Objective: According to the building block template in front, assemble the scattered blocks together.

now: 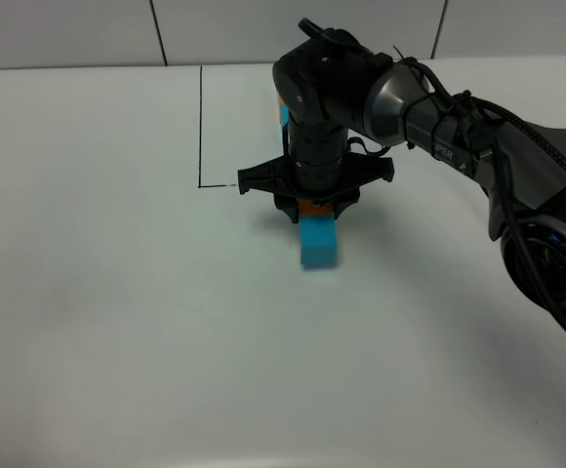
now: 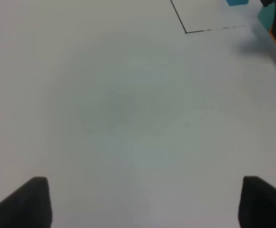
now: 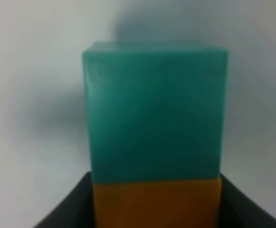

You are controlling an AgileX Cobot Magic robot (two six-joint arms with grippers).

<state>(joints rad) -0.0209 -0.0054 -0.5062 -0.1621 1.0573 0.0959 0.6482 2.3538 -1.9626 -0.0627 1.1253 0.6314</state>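
Exterior high view: right gripper (image 1: 316,207) down on table (image 1: 117,322), fingers pinched on orange block (image 1: 314,206); blue block (image 1: 318,242) touches it on near side. Right wrist view: teal-green block (image 3: 154,111) butts against orange block, black fingers flanking orange. Row of three apparently joined just outside black-lined rectangle (image 1: 200,127). Template mostly hidden behind right arm; blue sliver (image 1: 282,112) visible. Left gripper (image 2: 142,202) hovers over bare table, fingers spread, nothing between. Step judged: aligning final row. Next: release, retract straight up without disturbing row.
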